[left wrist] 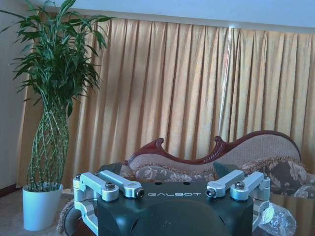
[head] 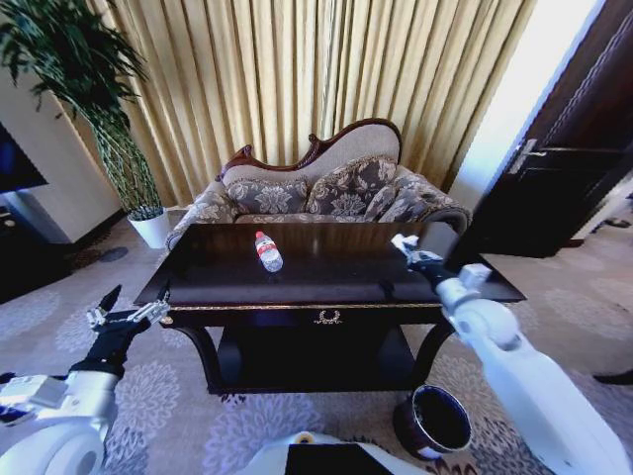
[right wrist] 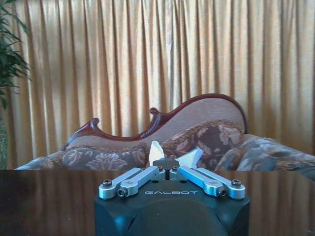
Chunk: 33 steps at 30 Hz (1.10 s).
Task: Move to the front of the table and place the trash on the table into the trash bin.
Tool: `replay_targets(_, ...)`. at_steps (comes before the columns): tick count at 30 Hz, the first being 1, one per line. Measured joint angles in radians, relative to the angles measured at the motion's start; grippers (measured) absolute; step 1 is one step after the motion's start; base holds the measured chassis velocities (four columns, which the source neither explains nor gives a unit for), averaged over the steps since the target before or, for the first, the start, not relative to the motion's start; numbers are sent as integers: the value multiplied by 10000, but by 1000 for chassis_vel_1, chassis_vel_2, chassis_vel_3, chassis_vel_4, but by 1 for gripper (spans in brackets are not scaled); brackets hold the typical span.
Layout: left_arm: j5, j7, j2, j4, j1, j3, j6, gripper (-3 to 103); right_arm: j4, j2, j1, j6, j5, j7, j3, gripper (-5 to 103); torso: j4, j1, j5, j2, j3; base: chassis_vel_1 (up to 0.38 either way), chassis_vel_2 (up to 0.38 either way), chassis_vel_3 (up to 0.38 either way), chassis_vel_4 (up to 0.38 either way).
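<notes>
right hand (head: 406, 247): reached over the table's (head: 326, 282) right part, fingers pinched on white paper (right wrist: 156, 151)
left hand (head: 127, 315): off the table's left end, spread wide
bottle (head: 267, 251): lying mid-table, between hands
bin (head: 433, 421): on floor, front right

1. "GALBOT" stands in pale letters on the dark housing of the left claw (left wrist: 172, 192), just behind its fingers.
2. "GALBOT" also stands on the dark housing of the right claw (right wrist: 169, 162).
3. The bottle (head: 268, 251) label's print is too small to read.
</notes>
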<state>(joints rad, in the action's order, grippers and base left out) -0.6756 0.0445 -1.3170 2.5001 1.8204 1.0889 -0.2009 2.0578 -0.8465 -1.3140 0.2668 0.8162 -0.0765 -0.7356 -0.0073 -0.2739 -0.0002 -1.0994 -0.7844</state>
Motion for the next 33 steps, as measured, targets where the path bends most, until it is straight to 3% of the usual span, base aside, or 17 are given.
replay_targets(10,-125,12,219,0,-84,-6,-14,100,991,-364,-2319,-237,41,4,-1604,0,-2,0,0,0,0,0,0,0,0)
replay_targets(16,-144,23,236,0,-228,-101,-21,100,1306,-852,-2626,-260,-241,4,-1680,0,0,-2,0,1,-1,0,0,0,0)
replay_targets(27,-198,47,215,0,-270,-162,-28,100,1590,-966,-2808,-251,-441,-7,-1878,0,-1,-1,-1,1,-1,0,0,0,0)
replay_targets(33,-199,-4,199,0,-233,-53,-595,100,1666,-1093,-2752,-267,-635,-17,-1715,0,-1,-1,-1,1,-1,0,0,0,0)
